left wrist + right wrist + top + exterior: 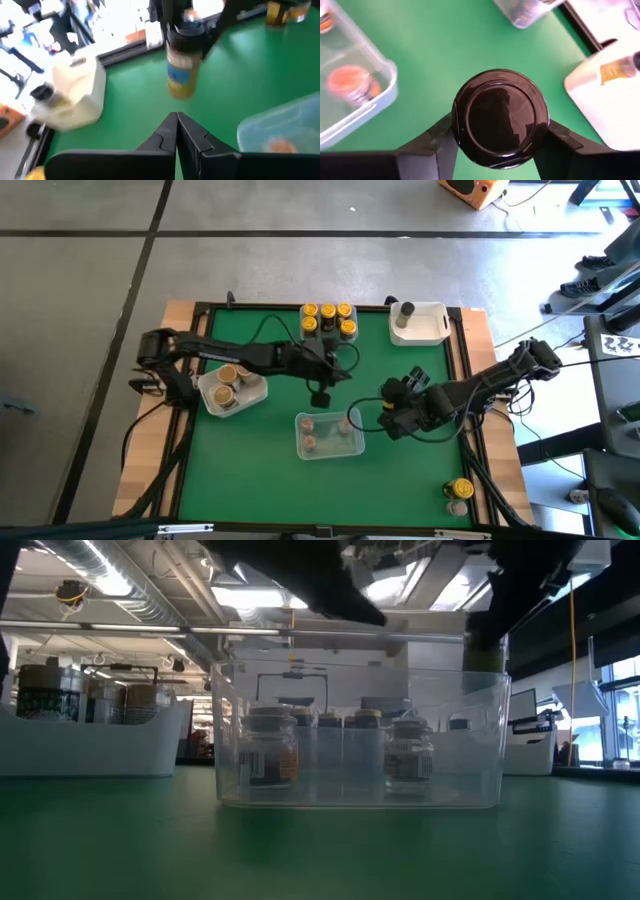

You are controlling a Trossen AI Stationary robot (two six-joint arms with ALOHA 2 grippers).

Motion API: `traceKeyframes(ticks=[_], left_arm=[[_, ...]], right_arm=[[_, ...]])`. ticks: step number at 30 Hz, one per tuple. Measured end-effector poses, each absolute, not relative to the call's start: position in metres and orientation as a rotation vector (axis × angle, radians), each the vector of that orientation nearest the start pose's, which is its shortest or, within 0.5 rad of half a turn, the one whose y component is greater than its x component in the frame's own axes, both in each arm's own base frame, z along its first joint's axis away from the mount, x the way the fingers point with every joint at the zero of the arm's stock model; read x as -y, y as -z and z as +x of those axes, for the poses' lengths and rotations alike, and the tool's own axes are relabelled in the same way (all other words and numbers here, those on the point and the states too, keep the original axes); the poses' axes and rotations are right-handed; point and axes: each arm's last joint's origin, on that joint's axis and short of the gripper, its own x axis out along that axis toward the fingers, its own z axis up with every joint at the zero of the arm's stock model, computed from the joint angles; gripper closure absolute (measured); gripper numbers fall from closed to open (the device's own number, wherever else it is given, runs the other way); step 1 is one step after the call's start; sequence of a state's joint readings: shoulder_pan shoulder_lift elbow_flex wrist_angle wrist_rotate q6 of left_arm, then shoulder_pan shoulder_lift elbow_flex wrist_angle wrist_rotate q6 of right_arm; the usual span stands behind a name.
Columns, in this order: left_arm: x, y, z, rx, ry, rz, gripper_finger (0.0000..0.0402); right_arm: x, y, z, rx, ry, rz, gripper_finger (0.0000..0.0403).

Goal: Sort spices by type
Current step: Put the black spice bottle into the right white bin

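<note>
Two fingers of the right gripper point(495, 150) are clamped on a dark-lidded jar point(496, 117), held off the green mat point(260, 460) just right of the clear tub point(330, 436) that already holds a few pink-lidded jars point(310, 423). The left gripper point(176, 131) has its fingers pressed together on nothing, hanging over the mat just above that tub's left end. Five yellow-lidded jars point(328, 320) stand at the mat's far edge; tan-lidded jars point(228, 380) fill the white tub point(205, 397) on the left. Another white tub point(435, 330) sits at the far right corner, and two jars point(460, 496) stand at the near right edge. Bare mat lies open along the near side.
</note>
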State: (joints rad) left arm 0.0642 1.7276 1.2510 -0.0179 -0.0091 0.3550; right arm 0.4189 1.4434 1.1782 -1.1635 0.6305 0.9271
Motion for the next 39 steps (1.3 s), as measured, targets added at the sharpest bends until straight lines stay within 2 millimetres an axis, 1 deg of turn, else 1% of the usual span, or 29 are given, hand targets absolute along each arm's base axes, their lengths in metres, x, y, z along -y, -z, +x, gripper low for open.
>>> traceKeyframes(ticks=[3,7,10,15,20,24,26,29,32,34,39], left_arm=[[-0.032,-0.264,0.374,-0.533,0.003,0.334,0.04],[-0.041,-0.261,0.345,-0.49,-0.046,0.295,0.04],[-0.045,-0.253,0.32,-0.459,-0.086,0.26,0.04],[-0.042,-0.242,0.283,-0.39,-0.108,0.208,0.0399],[-0.038,-0.227,0.255,-0.398,-0.119,0.185,0.0399],[-0.036,-0.217,0.243,-0.412,-0.117,0.186,0.0399],[-0.036,-0.215,0.242,-0.423,-0.113,0.199,0.0398],[-0.036,-0.215,0.242,-0.422,-0.111,0.208,0.0398],[-0.035,-0.214,0.241,-0.432,-0.104,0.223,0.0398],[-0.035,-0.213,0.241,-0.444,-0.099,0.236,0.0398],[-0.036,-0.212,0.241,-0.456,-0.095,0.25,0.0398]], right_arm=[[-0.076,-0.27,0.237,-1.008,0.748,0.092,0.0201],[-0.057,-0.27,0.236,-1.051,0.84,0.072,0.0201],[-0.039,-0.271,0.233,-1.075,0.932,0.048,0.0201],[-0.006,-0.281,0.224,-1.053,1.081,0.045,0.0201],[0.028,-0.296,0.21,-0.991,1.213,0.067,0.0201],[0.053,-0.301,0.202,-0.986,1.292,0.109,0.0201],[0.065,-0.301,0.201,-0.987,1.325,0.125,0.0201],[0.081,-0.298,0.203,-0.943,1.35,0.163,0.0201],[0.096,-0.287,0.205,-0.921,1.345,0.228,0.0201],[0.105,-0.276,0.204,-0.912,1.345,0.267,0.0201],[0.122,-0.251,0.2,-0.867,1.358,0.356,0.0201]])
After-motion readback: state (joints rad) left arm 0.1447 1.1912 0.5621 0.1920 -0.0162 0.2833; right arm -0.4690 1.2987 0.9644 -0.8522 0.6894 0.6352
